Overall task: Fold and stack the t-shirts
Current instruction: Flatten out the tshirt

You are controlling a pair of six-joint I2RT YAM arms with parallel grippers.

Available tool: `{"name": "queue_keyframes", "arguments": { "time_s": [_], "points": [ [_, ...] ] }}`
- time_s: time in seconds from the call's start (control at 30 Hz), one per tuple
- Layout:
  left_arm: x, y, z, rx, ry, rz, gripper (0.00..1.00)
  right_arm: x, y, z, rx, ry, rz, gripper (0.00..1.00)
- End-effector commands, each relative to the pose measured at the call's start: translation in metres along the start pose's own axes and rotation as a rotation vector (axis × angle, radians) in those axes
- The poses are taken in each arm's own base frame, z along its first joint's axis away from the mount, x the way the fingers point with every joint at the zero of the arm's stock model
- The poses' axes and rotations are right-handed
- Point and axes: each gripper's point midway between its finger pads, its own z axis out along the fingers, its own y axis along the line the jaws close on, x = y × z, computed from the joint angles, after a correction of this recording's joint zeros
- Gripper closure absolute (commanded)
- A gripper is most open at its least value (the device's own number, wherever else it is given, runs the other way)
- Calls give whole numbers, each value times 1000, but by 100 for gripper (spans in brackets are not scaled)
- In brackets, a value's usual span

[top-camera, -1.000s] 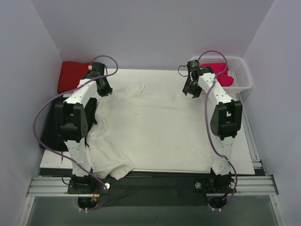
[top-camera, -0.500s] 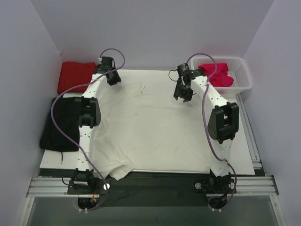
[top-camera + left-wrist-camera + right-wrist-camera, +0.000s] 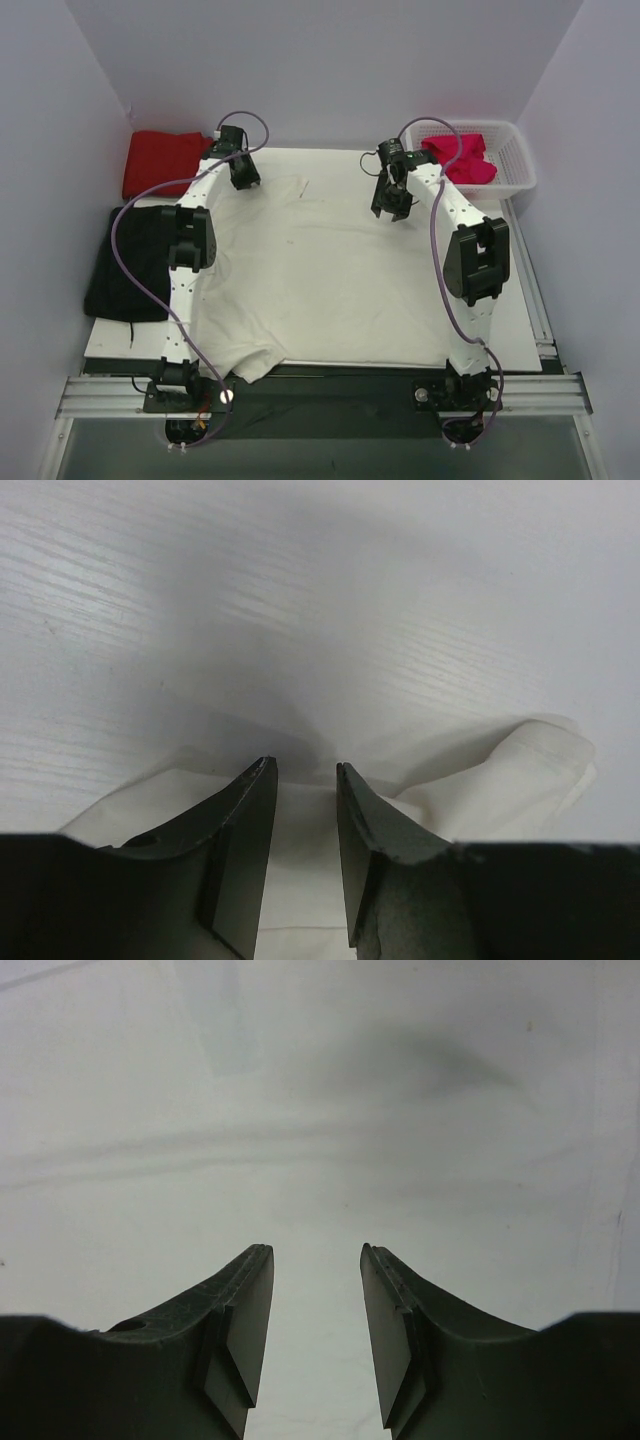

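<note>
The large cream-white cloth t-shirt (image 3: 320, 270) lies spread across the middle of the white table (image 3: 512, 330). In the last second the left gripper (image 3: 243, 178) reached its far-left corner, fingers narrowly parted. The right gripper (image 3: 392, 208), fingers spread, shifted left over its far part. Probably both are lining up a fold.

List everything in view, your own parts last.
White shirt: one, cream-white, spread over the table.
Red shirt: one, red, folded, far left.
Black cloth: one, black, left edge.
Pink shirt: one, magenta-pink, in the basket.
Basket: one, white, far right.
Table: one, white.
Left gripper: black, open, over the white shirt's far left edge.
Right gripper: black, open, over the white shirt's far right part.
</note>
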Motion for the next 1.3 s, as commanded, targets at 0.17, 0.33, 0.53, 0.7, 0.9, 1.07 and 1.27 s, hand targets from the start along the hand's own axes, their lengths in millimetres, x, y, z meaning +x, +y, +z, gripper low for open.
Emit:
{"name": "queue_keyframes", "arguments": {
  "time_s": [0.17, 0.33, 0.53, 0.7, 0.9, 1.07, 1.27],
  "points": [
    [28, 14, -25, -51, 131, 45, 66, 4, -8, -15, 13, 1, -4, 59],
    [18, 6, -44, -18, 97, 59, 76, 8, -9, -14, 17, 11, 3, 59],
    [5, -12, -64, 51, 71, 67, 100, 16, -13, -10, 32, 27, 10, 59],
    [1, -28, -86, 117, 56, 89, 100, 18, -14, -9, 41, 26, 13, 59],
    [12, -41, -116, 188, 64, 130, 100, 15, -16, -12, 47, 9, 19, 59],
    [52, -34, -126, 210, 129, 152, 100, 15, -15, -11, 48, 6, 22, 60],
    [53, -21, -124, 171, 72, 161, 74, 16, -11, -9, 29, 16, 19, 60]
  ]
}}
